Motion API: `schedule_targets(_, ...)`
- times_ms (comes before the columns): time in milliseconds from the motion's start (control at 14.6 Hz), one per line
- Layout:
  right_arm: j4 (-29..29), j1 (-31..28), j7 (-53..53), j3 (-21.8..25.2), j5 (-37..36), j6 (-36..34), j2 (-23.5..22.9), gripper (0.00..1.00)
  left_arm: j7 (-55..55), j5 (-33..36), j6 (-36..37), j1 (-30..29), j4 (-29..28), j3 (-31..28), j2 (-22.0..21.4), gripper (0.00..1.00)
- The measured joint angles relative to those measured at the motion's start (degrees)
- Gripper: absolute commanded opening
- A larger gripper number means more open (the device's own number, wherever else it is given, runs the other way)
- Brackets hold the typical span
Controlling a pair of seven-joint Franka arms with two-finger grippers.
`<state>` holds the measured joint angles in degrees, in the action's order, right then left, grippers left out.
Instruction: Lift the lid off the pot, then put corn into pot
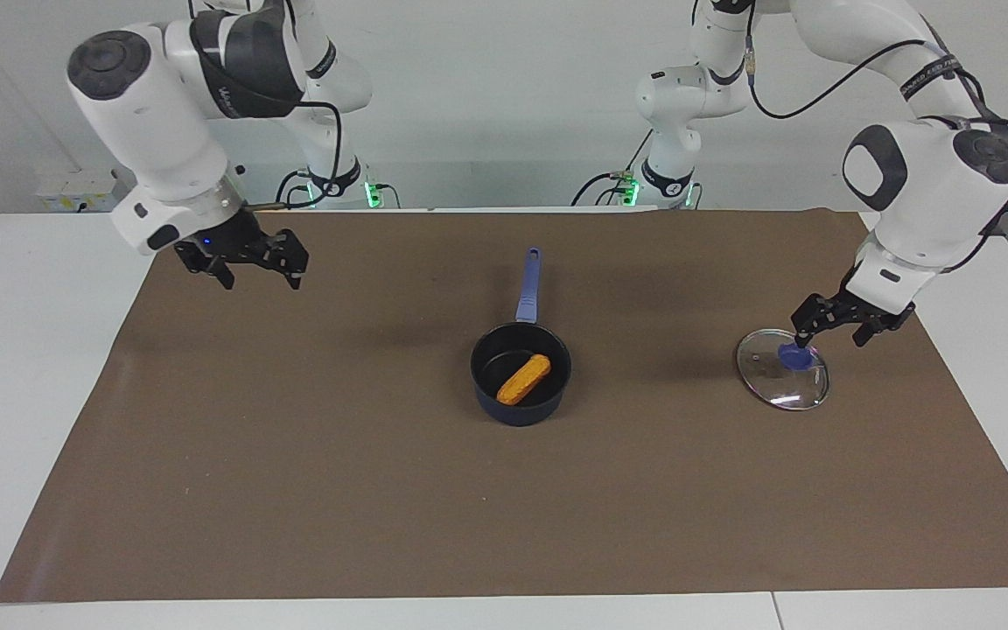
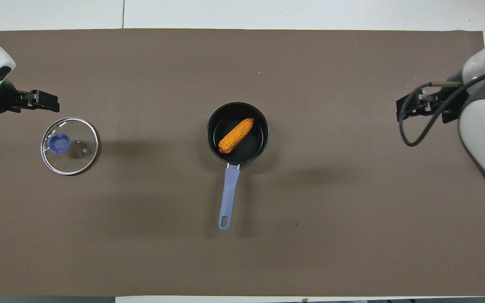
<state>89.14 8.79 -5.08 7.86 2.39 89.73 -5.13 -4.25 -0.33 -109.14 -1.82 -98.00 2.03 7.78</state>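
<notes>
Near the lid (image 1: 782, 368) at the left arm's end of the table (image 1: 49, 367), the left tool (image 1: 831, 334) hangs with its fingers spread apart, high above the table and gripping nothing. The glass lid lies flat on the brown mat (image 1: 294, 455), well apart from the pot (image 1: 521, 374). Seen from overhead, the same tool (image 2: 44, 100) sits just past the lid's (image 2: 69, 145) rim, toward the table's edge away from the robots.

At the right arm's end of the table, the right tool (image 1: 255, 265) is raised over the mat, fingers open and empty, partway along that end of the mat. From overhead that tool (image 2: 411, 106) shows at the edge of the picture.

Between the two tools, at the middle of the mat, stands the navy pot, uncovered, its long blue handle (image 1: 528, 285) pointing toward the robots. The corn (image 1: 524, 379) lies slantwise inside the pot on its black bottom; from overhead the cob (image 2: 236, 135) is fully within the pot's (image 2: 237, 110) rim.
</notes>
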Motion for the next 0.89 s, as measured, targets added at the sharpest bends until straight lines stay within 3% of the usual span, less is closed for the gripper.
schedule_targets(206, 1.31, -0.94, 1.48, -0.06, -1.48, -2.15, 3.38, 1.0, 0.31, 0.0, 7.39, 0.35, 0.22, 0.07, -5.17, 1.0)
schedule_targets(481, 1.92, -2.28, 3.56, -1.48, -1.68, -3.69, 4.09, 1.0, 0.76, 0.0, 12.68, 0.37, -1.76, 0.07, -10.61, 1.0)
schedule_targets(893, 2.3, -3.09, 4.71, -1.71, -1.74, -5.03, 5.14, 1.0, 6.76, 0.0, 13.03, 4.09, -5.5, 0.2, -12.44, 1.0)
